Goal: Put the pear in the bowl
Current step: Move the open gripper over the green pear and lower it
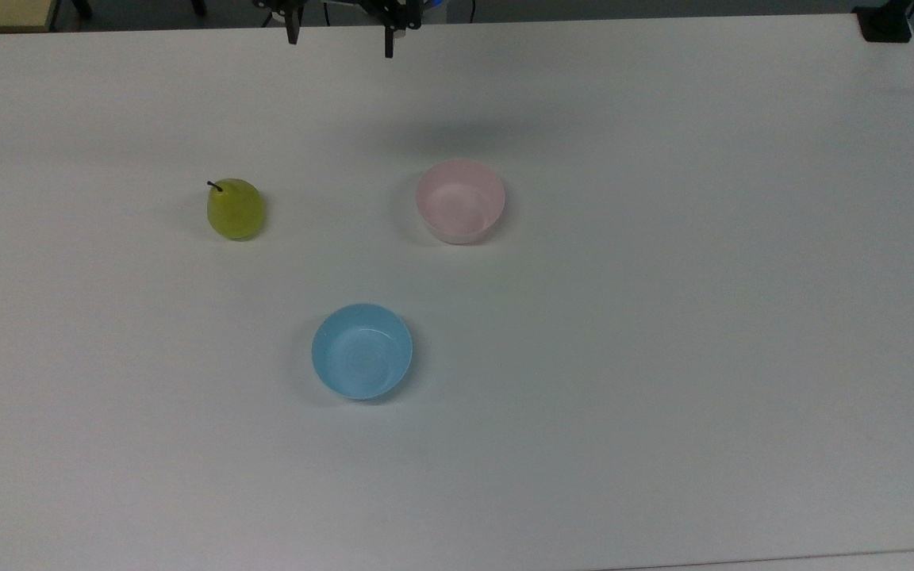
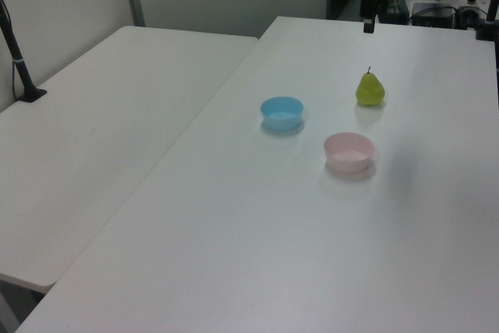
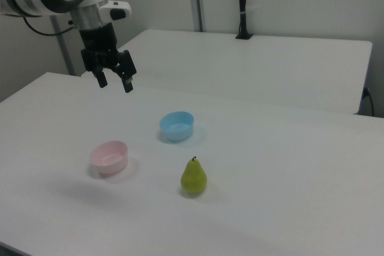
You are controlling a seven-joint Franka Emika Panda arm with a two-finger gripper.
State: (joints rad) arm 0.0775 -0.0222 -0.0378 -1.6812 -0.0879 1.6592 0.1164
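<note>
Pear (image 3: 194,178) stands upright on the white table (image 3: 288,166), long axis vertical, stem up, well apart from the pink bowl (image 3: 110,157) and the blue bowl (image 3: 177,126). Gripper (image 3: 114,81) hangs above the table, fingers spread, holding nothing.

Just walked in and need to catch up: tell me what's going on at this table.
A robot arm is set to put the pear into the pink bowl, but nothing has been picked up yet. Its gripper hangs open and empty above the white table, well away from the fruit. The pear stands upright on the table, apart from both bowls. The pink bowl and a blue bowl both sit empty.
</note>
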